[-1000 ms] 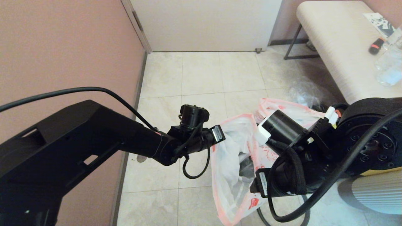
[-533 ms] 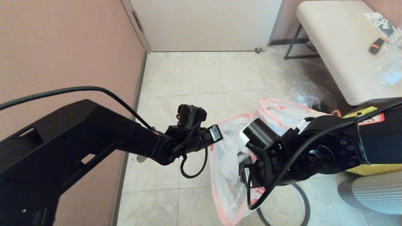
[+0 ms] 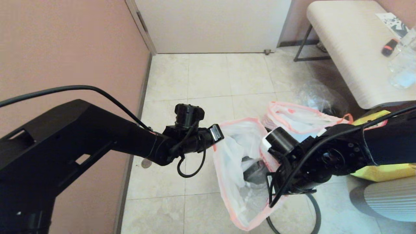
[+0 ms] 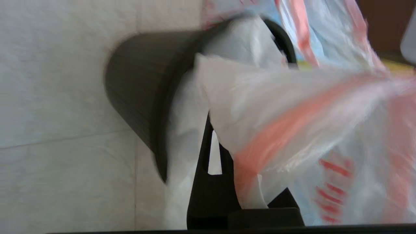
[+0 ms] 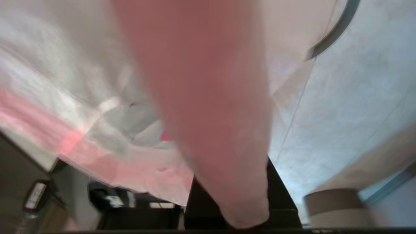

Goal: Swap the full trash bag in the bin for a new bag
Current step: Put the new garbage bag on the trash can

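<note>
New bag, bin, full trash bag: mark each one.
new bag (image 3: 229, 156), head view, translucent side wall.
bin (image 4: 136, 87), left wrist view, black outer wall.
full trash bag (image 3: 299, 118), head view, bulging white top.

Bare floor (image 3: 208, 78) beyond new bag (image 3: 234, 156)

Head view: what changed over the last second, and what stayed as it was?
The right gripper swung in from the right and shut on the orange-pink rim of the new bag, opposite the left gripper. The left arm drew slightly left, so the bag's mouth is stretched wider over the bin. Unchanged: the left gripper's grip on the rim, the full trash bag on the floor behind.
</note>
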Controlling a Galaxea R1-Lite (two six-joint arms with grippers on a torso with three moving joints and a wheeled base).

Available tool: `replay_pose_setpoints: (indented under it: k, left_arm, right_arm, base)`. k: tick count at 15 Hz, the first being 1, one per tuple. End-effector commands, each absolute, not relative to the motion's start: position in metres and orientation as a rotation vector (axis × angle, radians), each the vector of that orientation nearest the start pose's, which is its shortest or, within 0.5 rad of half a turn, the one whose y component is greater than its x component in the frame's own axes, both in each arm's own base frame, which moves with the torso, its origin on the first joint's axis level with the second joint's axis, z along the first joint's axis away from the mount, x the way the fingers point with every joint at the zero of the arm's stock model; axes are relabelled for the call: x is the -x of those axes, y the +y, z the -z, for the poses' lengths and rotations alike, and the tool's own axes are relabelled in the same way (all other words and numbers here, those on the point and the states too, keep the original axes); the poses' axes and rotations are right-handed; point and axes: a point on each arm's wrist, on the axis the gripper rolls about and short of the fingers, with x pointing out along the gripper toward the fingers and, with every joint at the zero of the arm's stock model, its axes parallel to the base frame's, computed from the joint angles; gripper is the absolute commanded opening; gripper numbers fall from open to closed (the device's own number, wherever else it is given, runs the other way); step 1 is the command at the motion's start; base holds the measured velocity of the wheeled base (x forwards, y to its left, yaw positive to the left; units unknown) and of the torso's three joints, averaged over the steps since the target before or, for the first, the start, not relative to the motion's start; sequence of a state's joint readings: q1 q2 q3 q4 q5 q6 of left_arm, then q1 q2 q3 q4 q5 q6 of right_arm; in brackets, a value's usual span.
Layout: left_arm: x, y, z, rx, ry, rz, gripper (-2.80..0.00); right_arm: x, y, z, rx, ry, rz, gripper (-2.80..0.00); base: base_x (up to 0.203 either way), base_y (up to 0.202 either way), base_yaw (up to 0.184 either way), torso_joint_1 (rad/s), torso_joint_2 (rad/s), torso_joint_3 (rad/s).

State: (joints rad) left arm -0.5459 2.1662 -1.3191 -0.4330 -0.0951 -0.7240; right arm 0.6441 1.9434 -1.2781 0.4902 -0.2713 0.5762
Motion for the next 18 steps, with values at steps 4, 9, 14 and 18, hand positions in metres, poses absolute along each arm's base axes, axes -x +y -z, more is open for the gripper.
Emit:
replay_pose_setpoints:
  k: [4, 9, 14, 18]
  left_arm:
    - [-0.392, -0.226, -0.124, 0.599, 0.585, 0.436, -2.80]
    - [-0.395, -0.220, -0.134, 0.536, 0.593, 0.421, -2.80]
    - [-0.370, -0.223, -0.101, 0.432, 0.712, 0.411, -2.80]
    - [-0.366, -0.229, -0.072, 0.401, 0.788, 0.399, -2.80]
  right_arm:
    - [-0.322, 0.122, -0.141, -0.117, 1.053, 0.142, -2.80]
    - [-0.379, 0.097, -0.153, -0.154, 0.956, 0.140, -2.80]
    - [-0.366, 0.081, -0.140, -0.184, 1.015, 0.189, -2.80]
    - [-0.376, 0.078, -0.111, -0.204, 1.004, 0.204, -2.80]
  base:
    - [0.000, 0.000, 0.000, 0.000, 0.00, 0.000]
    - [0.000, 0.000, 0.000, 0.000, 0.00, 0.000]
    - [0.000, 0.000, 0.000, 0.000, 0.00, 0.000]
    - [0.000, 0.000, 0.000, 0.000, 0.00, 0.000]
